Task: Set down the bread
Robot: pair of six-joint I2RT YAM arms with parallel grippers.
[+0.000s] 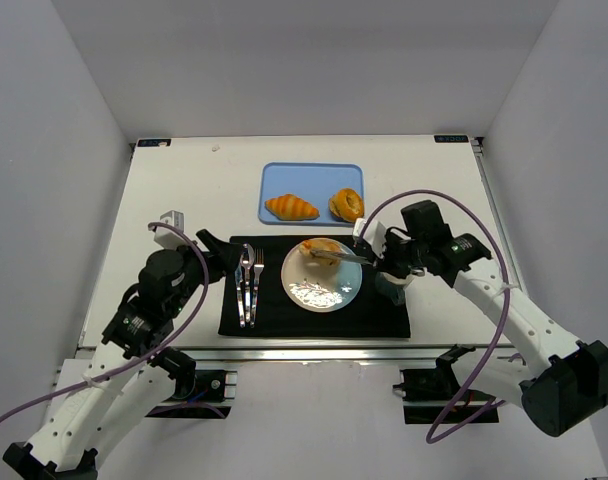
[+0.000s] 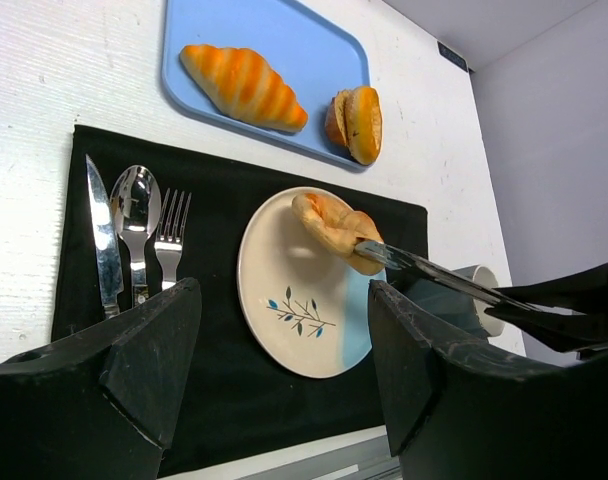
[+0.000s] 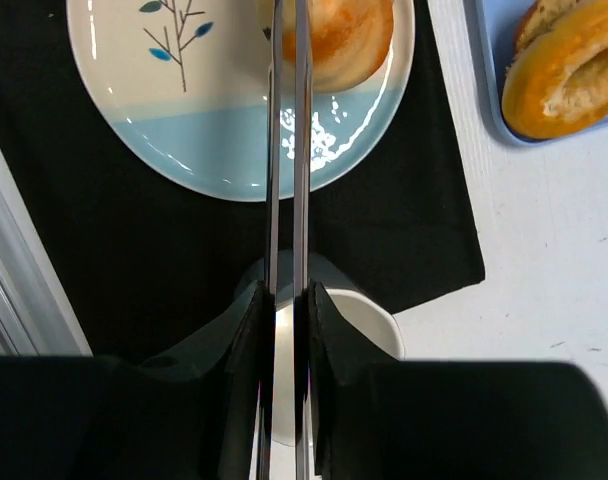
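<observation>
A golden bread roll (image 1: 320, 248) is at the far edge of the cream and blue plate (image 1: 339, 280). My right gripper (image 1: 382, 255) is shut on metal tongs (image 1: 349, 257), whose tips reach the roll. In the left wrist view the tongs (image 2: 424, 270) touch the roll (image 2: 334, 228) over the plate (image 2: 294, 290). I cannot tell whether the roll rests on the plate. In the right wrist view my right gripper (image 3: 286, 310) clamps the tongs (image 3: 286, 150) beside the roll (image 3: 349, 35). My left gripper (image 1: 212, 255) is open and empty over the mat's left side (image 2: 282, 300).
A blue tray (image 1: 312, 170) behind the mat holds a croissant (image 1: 291, 207) and a split bun (image 1: 346, 204). A knife, spoon and fork (image 1: 249, 285) lie on the black mat (image 1: 384, 320) left of the plate. A grey-blue mug (image 1: 392, 285) stands under my right gripper.
</observation>
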